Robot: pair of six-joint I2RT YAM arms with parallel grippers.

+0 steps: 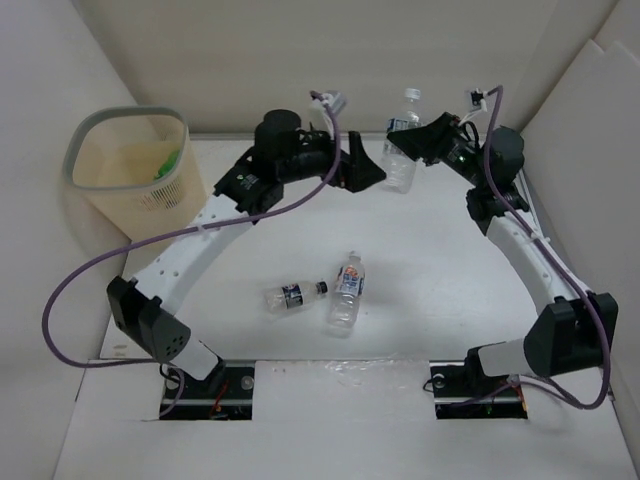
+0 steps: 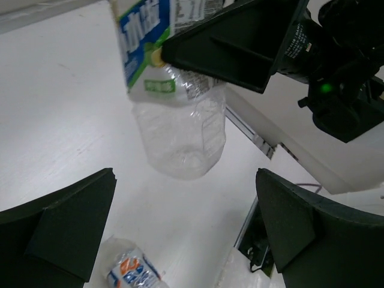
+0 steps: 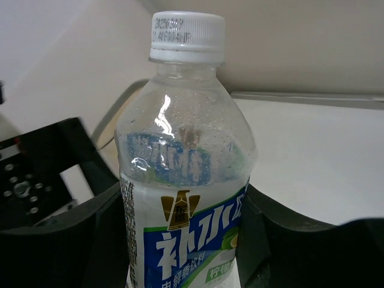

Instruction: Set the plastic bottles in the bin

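White table, right tool holding bottle upright, cap up

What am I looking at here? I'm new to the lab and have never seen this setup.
Two robot arms are bolted to a table. One picture looks down from above; the other two come from cameras on the arms' wrists. The right pincer grips an upright white-capped bottle. The left pincer is open and empty beside it. Two more bottles lie mid-table: a dark-labelled one and a clear one. The beige bin at far left already holds something green.
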